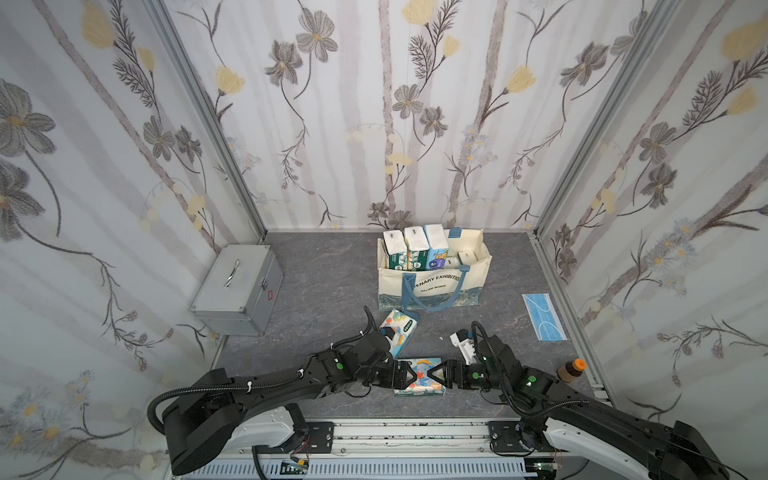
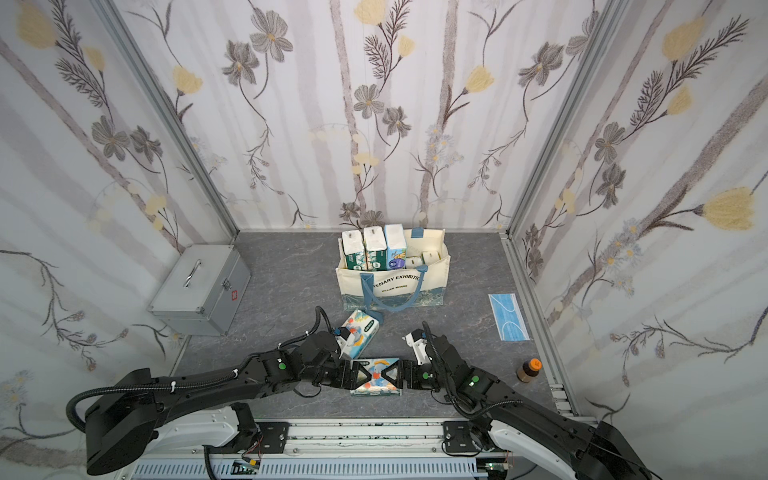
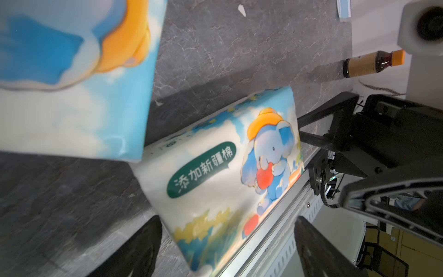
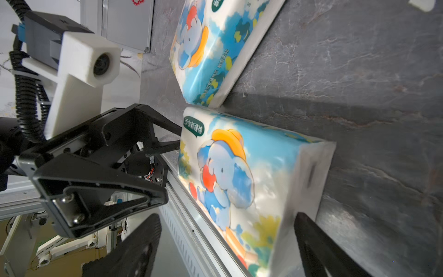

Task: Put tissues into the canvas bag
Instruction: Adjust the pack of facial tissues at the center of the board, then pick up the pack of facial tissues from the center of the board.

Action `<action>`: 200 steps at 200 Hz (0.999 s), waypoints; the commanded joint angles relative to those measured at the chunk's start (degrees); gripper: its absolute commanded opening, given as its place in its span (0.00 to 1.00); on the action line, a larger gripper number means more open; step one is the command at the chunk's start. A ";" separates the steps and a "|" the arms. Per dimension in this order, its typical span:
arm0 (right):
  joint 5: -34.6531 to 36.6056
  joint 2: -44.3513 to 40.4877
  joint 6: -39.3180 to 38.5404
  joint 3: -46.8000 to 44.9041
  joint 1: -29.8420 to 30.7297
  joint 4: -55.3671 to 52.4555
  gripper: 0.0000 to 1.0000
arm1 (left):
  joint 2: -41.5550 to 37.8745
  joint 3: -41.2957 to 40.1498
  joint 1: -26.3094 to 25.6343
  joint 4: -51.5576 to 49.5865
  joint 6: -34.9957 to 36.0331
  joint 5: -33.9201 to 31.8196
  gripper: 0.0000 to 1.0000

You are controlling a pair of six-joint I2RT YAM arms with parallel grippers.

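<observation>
An elephant-print tissue pack [image 1: 423, 374] [image 2: 376, 374] lies flat near the table's front edge. My left gripper [image 1: 411, 375] [image 3: 226, 219] stands open around its left end. My right gripper [image 1: 433, 375] [image 4: 227, 215] faces it, open around the right end. Gaps show beside the fingers in both wrist views, and the pack rests on the table. Just behind it a second elephant pack [image 1: 401, 326] [image 4: 215, 48] lies at an angle, partly under my left wrist. The cream canvas bag [image 1: 432, 286] stands at the back with several packs [image 1: 415, 245] upright inside, mostly on its left side.
A grey metal case [image 1: 237, 286] sits at the left. A flat blue face mask [image 1: 542, 316] lies at the right, and a brown bottle with an orange cap [image 1: 571, 370] stands by the right front corner. The metal rail [image 1: 415, 432] runs just beyond the front edge.
</observation>
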 commanded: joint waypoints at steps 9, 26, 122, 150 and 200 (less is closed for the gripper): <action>2.83 -2.79 -2.58 1.18 -3.57 -10.00 0.88 | -0.50 1.01 1.05 -5.05 1.72 -0.28 1.00; 0.55 -1.99 -3.42 1.03 -6.34 -10.90 0.88 | 0.94 2.41 1.16 -9.07 2.61 -2.15 1.00; -3.45 3.89 -2.95 0.94 -8.56 -5.93 0.88 | -0.20 0.57 1.68 -10.32 5.75 -3.82 0.58; -4.77 5.72 -2.61 1.04 -8.47 -4.14 0.88 | 0.75 1.10 1.78 -9.44 6.14 -2.89 0.53; -5.41 5.91 -1.75 0.67 -8.47 -2.52 0.88 | 2.78 1.04 1.94 -9.50 6.88 -2.80 0.31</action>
